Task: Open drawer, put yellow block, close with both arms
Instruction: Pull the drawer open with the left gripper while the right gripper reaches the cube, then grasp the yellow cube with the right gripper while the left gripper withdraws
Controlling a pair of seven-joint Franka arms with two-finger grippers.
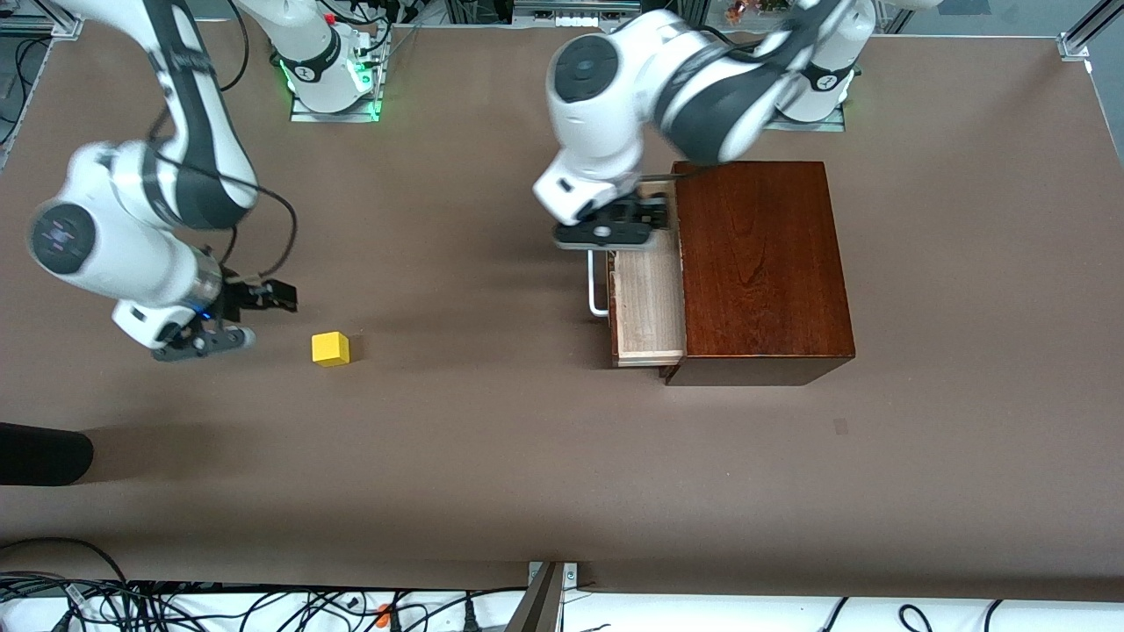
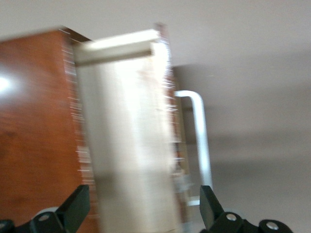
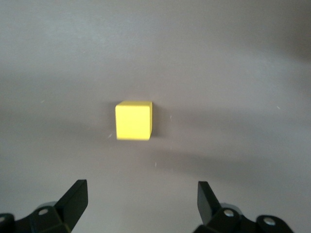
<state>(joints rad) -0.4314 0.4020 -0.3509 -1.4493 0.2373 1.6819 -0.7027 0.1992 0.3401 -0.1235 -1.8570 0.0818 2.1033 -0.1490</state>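
My right gripper hangs with fingers spread wide beside the yellow block so it can fit between them, and my left gripper (spread too) hangs over the open drawer, well apart from that block.

A brown tabletop fills the scene, its surface matte and plain. A black rounded object juts in at the edge of the tabletop at the right arm's end, near the front camera. Tangled black cables lie along the white strip below the tabletop's near edge, and a grey metal strut rises at the middle of that edge. Metal frame brackets sit at the top corners of the tabletop
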